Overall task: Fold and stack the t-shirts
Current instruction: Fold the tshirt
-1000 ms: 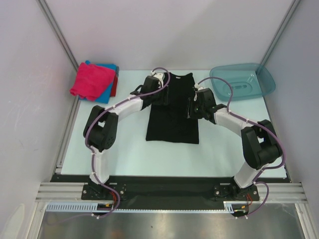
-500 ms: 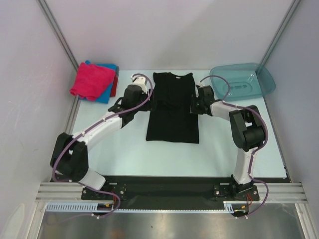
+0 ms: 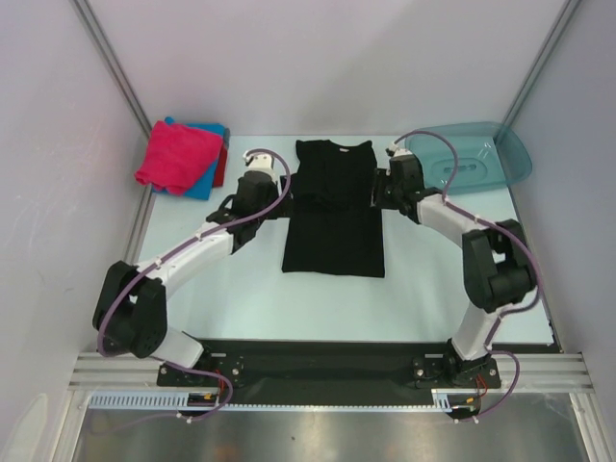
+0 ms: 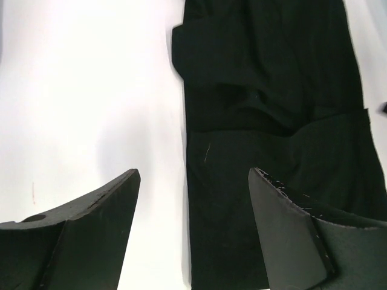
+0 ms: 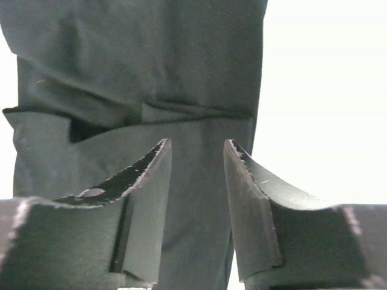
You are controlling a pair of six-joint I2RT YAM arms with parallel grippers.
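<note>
The stack of pink, blue and red shirts (image 3: 183,159) sits far left. The left gripper (image 4: 192,174) has its jaws released beside the black shirt (image 3: 333,207), which lies mid-surface (image 3: 241,289), narrowed lengthwise. It likely still needs cross-folding and stacking. The right gripper (image 5: 197,144) also has its jaws released, over the shirt's right edge.

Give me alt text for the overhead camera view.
A black t-shirt lies flat on the table, folded narrow, with the left gripper at its left edge and the right gripper at its right. A pink shirt tops a blue shirt and a red shirt far left; a teal basin sits far right.
</note>
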